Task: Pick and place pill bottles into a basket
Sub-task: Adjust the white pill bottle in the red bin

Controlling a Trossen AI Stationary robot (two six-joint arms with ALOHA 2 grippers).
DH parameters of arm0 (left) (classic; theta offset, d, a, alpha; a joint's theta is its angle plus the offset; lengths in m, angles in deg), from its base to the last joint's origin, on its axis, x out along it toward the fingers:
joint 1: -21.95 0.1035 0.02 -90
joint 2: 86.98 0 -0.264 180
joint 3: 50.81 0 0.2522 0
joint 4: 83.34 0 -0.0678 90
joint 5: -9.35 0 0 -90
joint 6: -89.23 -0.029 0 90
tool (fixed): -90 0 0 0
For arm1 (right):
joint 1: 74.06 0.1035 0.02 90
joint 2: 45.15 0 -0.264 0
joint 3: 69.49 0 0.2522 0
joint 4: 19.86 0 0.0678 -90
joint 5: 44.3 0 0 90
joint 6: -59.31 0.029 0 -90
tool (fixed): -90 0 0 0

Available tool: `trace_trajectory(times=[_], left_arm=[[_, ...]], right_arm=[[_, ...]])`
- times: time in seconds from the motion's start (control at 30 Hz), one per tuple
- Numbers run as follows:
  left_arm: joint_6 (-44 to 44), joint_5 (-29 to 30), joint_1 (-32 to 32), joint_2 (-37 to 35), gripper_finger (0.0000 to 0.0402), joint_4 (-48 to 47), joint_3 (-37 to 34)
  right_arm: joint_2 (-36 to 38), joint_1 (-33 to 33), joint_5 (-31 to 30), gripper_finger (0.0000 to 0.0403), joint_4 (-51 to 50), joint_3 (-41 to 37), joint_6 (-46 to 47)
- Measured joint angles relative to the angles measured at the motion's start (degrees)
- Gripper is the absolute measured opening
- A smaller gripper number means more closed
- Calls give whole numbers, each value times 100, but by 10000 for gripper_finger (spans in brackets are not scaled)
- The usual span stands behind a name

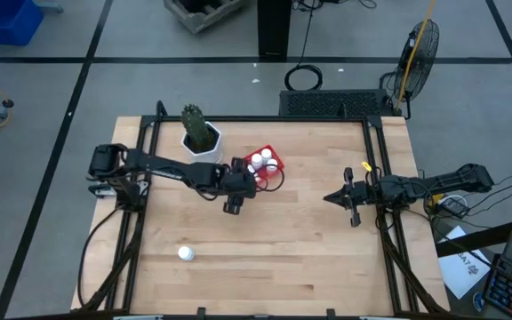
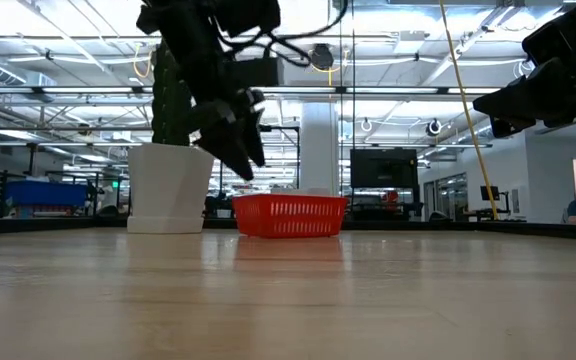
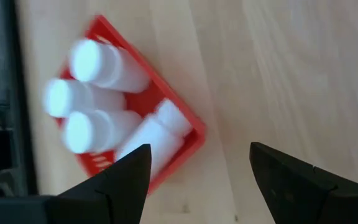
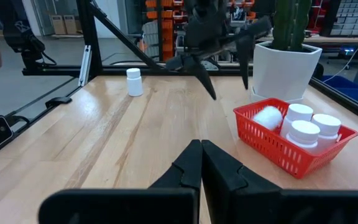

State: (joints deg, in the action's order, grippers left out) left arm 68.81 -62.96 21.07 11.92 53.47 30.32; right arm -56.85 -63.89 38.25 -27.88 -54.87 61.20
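Four pill bottles (image 3: pixel 98 112) in red basket (image 1: pixel 275 175); fifth bottle (image 1: pixel 186 253) upright on counter (image 1: pixel 300 240), well apart. Left gripper (image 3: pixel 197 180) empty, fingers apart beside basket. Right gripper (image 4: pixel 201 163) closed, idle. Bottle likely light, rigid, smooth; grasp mid-body.

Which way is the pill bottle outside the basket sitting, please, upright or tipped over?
Upright: the lone pill bottle stands on its base, cap on top, on the bare table.

floor (image 1: pixel 132 36): grey, dark lines; fan (image 1: pixel 419 52); ceiling lights (image 2: pixel 418 20)
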Motion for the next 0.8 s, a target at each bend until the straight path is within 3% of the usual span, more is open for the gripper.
trace_trajectory(times=[0.23, 0.37, 0.53, 0.7, 0.8], left_arm=[[390, 61, -57, -368, 273, -53, 3], [662, 480, -203, -541, 273, -311, -97], [835, 325, -167, -735, 273, -410, -115], [881, 1140, 11, -731, 273, -1150, -128], [613, 1222, 199, -720, 273, -816, -126]], right_arm=[[2, 0, 0, 0, -12, 1, 0], [2, 0, 0, 0, -9, 0, 0], [0, 0, 0, 0, -12, -1, 0], [2, 0, 0, 0, -7, 0, 0], [2, 0, 0, 0, -7, 1, -2]])
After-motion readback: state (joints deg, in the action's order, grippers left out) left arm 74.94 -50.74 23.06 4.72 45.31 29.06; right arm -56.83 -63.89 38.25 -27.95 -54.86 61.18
